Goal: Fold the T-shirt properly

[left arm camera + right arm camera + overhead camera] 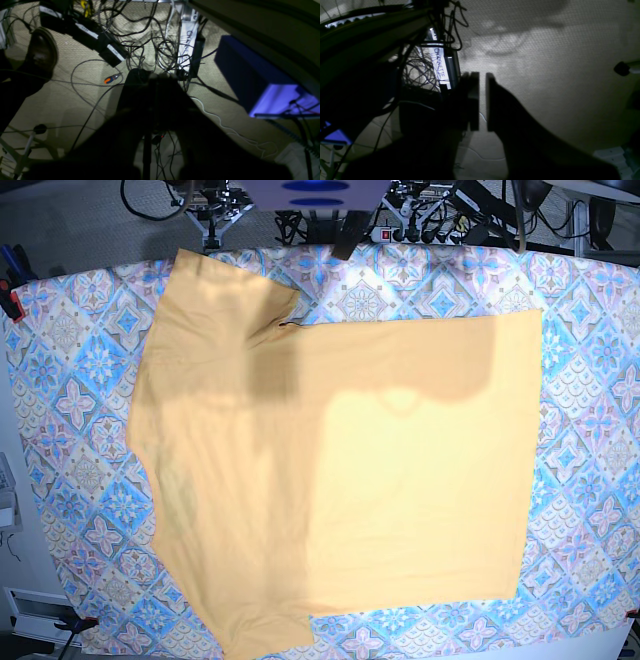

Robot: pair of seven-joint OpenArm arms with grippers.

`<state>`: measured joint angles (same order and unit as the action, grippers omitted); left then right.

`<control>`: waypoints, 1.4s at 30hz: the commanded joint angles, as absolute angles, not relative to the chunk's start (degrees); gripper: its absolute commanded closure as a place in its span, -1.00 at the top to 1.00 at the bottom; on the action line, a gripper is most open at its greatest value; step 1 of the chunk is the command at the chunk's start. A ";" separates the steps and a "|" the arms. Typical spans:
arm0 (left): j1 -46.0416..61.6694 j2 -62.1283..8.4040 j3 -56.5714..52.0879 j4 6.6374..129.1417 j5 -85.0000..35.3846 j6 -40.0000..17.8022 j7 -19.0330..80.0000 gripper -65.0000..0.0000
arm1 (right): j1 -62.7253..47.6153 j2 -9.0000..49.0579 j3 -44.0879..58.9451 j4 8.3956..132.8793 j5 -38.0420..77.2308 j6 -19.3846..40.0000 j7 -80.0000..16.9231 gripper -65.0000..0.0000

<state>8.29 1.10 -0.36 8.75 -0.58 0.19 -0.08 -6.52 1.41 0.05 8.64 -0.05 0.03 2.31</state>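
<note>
A: Where's the yellow-orange soft cloth T-shirt (340, 470)?

B: Flat on the counter w/ the blue-and-pink tile-patterned tablecloth (590, 380), covering most of it. One part's doubled over, so there's a paler squarish panel on the base view's right side & a darker single layer on its left.

A: Hands?

B: Both show at the top edge of the base view. Left hand (160, 75): fingers pressed together, nothing between them, pointing at carpet w/ tangled black cables (140, 50) & a dark blue box (250, 85). Right hand (482, 100): fingers slightly apart, a thin gap, nothing in it, over bare grey carpet (545, 62)
</note>
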 commanded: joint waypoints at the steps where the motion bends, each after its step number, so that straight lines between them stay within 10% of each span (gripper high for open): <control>1: 8.66 1.27 -0.48 8.75 -0.48 0.22 -0.13 -1.00 | -6.73 1.54 -0.04 8.75 -0.22 0.13 2.77 -0.85; 42: 10.68 1.10 -0.48 9.01 -0.40 0.31 -0.57 -1.00 | -8.04 1.71 0.04 8.84 -0.31 0.13 2.86 -0.85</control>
